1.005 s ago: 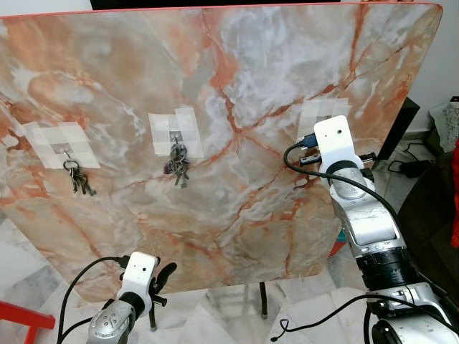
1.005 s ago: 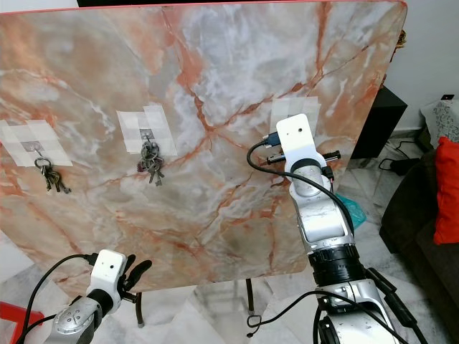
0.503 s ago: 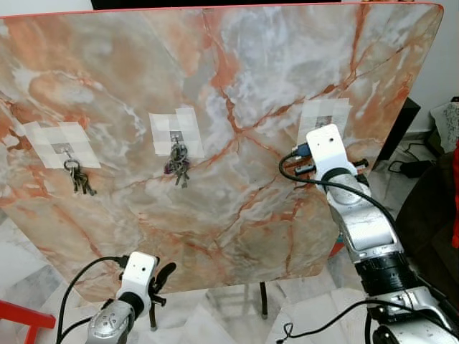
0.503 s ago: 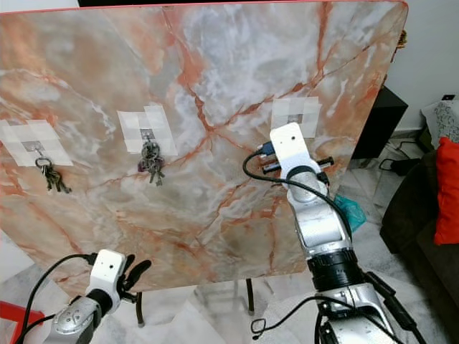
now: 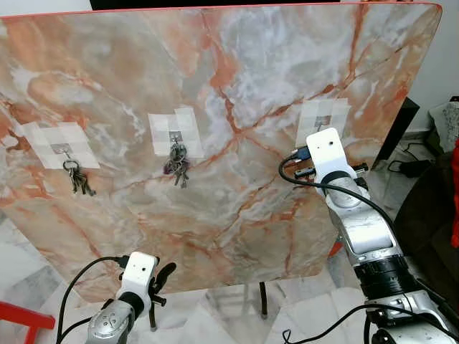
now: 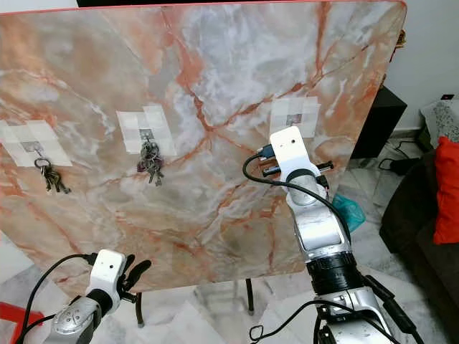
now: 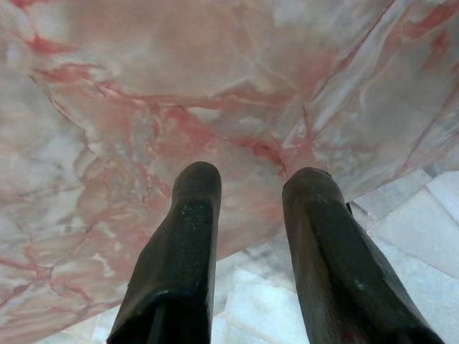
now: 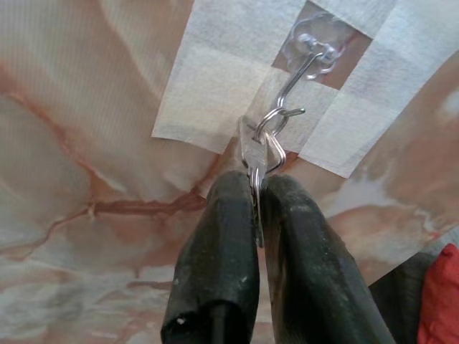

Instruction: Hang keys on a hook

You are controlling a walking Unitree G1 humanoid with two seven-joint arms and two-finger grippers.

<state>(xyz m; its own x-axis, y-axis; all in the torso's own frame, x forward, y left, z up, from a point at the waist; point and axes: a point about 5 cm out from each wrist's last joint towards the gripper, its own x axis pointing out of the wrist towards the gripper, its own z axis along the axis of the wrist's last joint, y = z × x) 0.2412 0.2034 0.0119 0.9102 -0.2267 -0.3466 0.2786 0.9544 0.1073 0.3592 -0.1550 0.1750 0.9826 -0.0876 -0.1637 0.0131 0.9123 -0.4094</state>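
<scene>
Left eye view, board: an upright marble-patterned board [image 5: 237, 107] in pink, orange and white stands on thin dark legs over a pale tiled floor [image 5: 215, 315].
Left eye view, hooks: three white tape patches sit in a row across the board; the left patch [image 5: 57, 143] and the middle patch [image 5: 176, 132] each carry a hook with a key bunch hanging, the left bunch [image 5: 79, 179] and the middle bunch [image 5: 178, 163].
Left eye view, right arm: the silver right arm is raised to the board, its wrist just below the right tape patch [image 5: 324, 115].
Right eye view, left arm: the left arm hangs low at the board's bottom edge, well apart from the hooks.
Left wrist view, left gripper: the left gripper [image 7: 247, 186] points at the board's lower edge, its fingers parted with nothing between them.
Right wrist view, right gripper: the right gripper [image 8: 257, 188] has its fingers [image 8: 222, 236] clenched on the keys [image 8: 255, 159].
Right wrist view, keys: their ring [image 8: 276, 125] touches the tip of the clear wire hook [image 8: 308, 57] on the taped patch; whether the ring is fully over the hook cannot be told.
</scene>
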